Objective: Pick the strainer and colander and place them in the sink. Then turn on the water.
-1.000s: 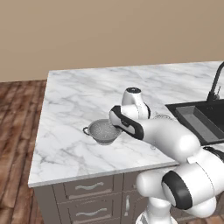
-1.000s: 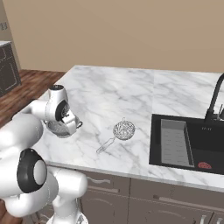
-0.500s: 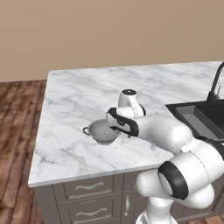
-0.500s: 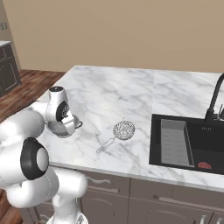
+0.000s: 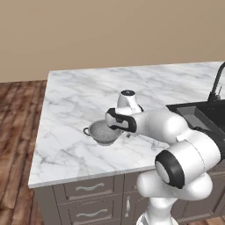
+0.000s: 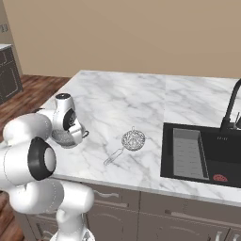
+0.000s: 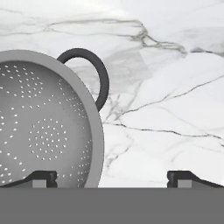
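A rendered home kitchen, shown by a white marble counter [image 6: 141, 101] over dark drawer fronts [image 5: 92, 190] with curved handles, a black recessed sink [image 6: 221, 147] and arched faucet [image 6: 231, 107], wood plank floor [image 5: 15, 114], plain beige wall [image 6: 141, 33] behind.

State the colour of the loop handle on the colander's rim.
Dark, near black, against the grey perforated colander; the loop handle shows best in the hand view.
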